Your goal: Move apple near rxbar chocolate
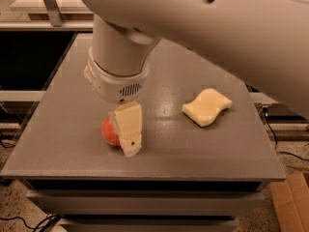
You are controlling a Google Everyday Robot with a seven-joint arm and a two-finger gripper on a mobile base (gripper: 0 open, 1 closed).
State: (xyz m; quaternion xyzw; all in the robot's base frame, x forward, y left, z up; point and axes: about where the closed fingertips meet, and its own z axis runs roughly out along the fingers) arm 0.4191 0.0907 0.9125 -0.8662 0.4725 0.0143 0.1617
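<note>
The red-orange apple sits on the grey table near its front left. Only the apple's left part shows, because my gripper hangs at a slight tilt from the big white arm and covers its right side. The gripper is a little way above the table, higher than the apple. The rxbar chocolate is out of view, possibly hidden behind the arm.
A pale yellow wavy sponge lies on the right half of the table. The table's front edge is just below the apple. A cardboard box stands on the floor at the lower right.
</note>
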